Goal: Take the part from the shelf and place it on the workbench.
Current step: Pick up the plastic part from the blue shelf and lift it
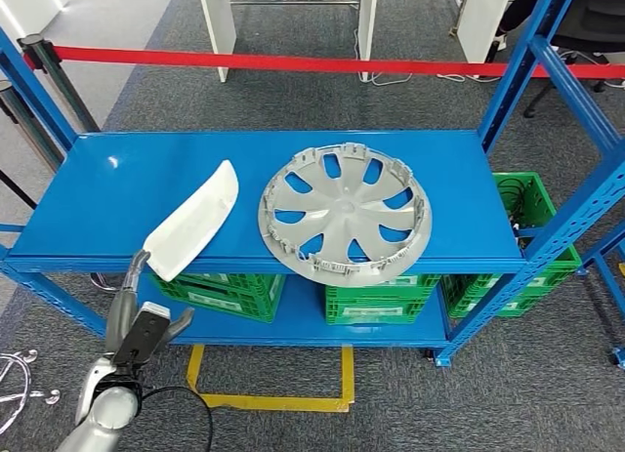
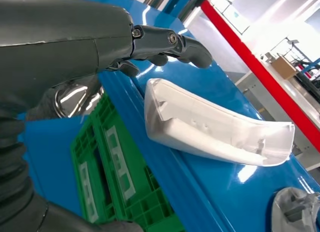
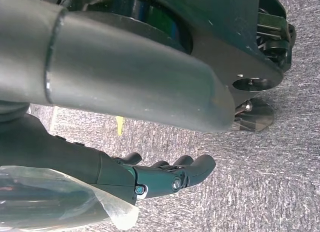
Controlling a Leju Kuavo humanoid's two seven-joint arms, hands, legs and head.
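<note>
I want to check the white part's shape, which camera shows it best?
The left wrist view: the white part appears close up, hollow side visible. The head view shows it smaller, overhanging the shelf edge. The right wrist view faces floor.

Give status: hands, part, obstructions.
Left hand open, just short of the white part. Right hand open, hanging over floor. Part overhangs shelf edge; hubcap beside it.

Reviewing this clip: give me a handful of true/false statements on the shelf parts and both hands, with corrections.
1. The white curved part lies on the upper blue shelf, one end past its front edge. True.
2. The left hand grips the white part. False: it is open just below and in front of it.
3. The grey wheel cover leans upright. False: it lies flat on the shelf.
4. Green crates sit on the lower shelf. True.
5. The right hand holds a part. False: it hangs over grey carpet, holding nothing.
</note>
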